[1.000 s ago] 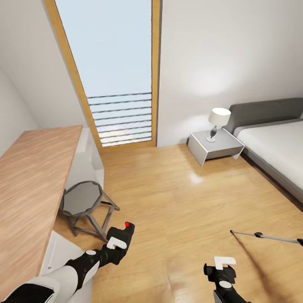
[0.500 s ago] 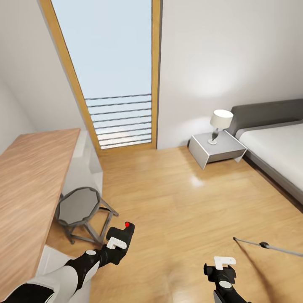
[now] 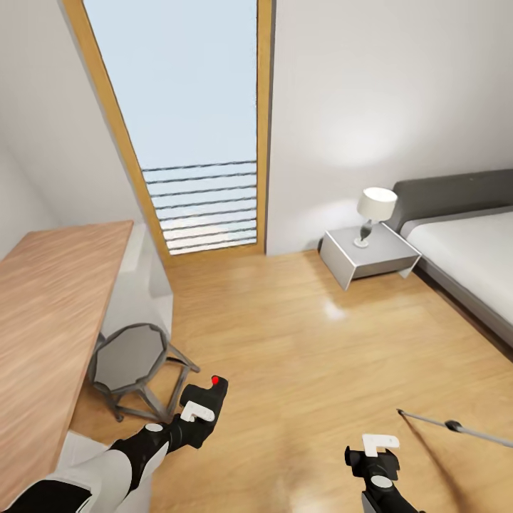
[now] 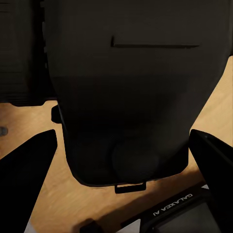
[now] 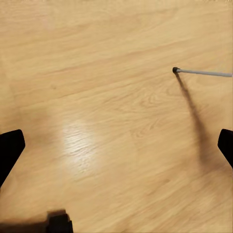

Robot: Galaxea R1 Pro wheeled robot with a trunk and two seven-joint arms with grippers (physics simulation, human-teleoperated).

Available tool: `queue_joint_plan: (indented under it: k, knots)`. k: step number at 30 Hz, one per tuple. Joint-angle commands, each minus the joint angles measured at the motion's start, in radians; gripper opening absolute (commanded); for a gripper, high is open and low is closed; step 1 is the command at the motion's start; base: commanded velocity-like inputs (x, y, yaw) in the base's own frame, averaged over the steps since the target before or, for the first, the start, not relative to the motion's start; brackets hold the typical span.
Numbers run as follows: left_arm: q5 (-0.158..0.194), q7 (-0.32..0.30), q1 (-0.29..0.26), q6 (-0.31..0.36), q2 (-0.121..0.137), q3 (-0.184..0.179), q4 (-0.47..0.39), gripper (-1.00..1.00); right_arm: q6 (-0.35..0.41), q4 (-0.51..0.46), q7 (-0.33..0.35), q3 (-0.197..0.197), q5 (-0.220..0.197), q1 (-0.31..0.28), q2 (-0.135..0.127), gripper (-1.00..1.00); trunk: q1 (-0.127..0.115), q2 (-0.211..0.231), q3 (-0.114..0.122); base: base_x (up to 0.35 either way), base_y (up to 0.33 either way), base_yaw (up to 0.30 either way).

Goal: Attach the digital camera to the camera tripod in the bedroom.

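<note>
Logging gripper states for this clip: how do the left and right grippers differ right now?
The left gripper is shut on the digital camera, which crowds its wrist view; the right gripper is open and empty, over bare wood floor near a tripod leg. Both are held low in front.

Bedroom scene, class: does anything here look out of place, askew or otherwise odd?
Nothing looks spilled or damaged. The one oddity is a thin silver tripod leg slanting in low over the wood floor at lower right, its black foot touching down.
</note>
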Motion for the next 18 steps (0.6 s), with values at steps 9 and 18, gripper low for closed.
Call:
queue_joint_plan:
  k: [9,18]
  knots:
    - [-0.004,0.0,-0.001,-0.006,0.0,-0.004,0.0,-1.0,-0.002,0.001,-0.004,0.001,0.004,-0.001,0.0,1.0,0.001,-0.001,-0.001,0.251,0.0,0.0]
    - [-0.004,0.0,-0.001,-0.006,0.0,-0.004,0.001,-1.0,-0.002,0.001,-0.004,0.001,0.003,-0.001,0.0,1.0,0.001,-0.001,-0.001,0.044,0.0,0.0]
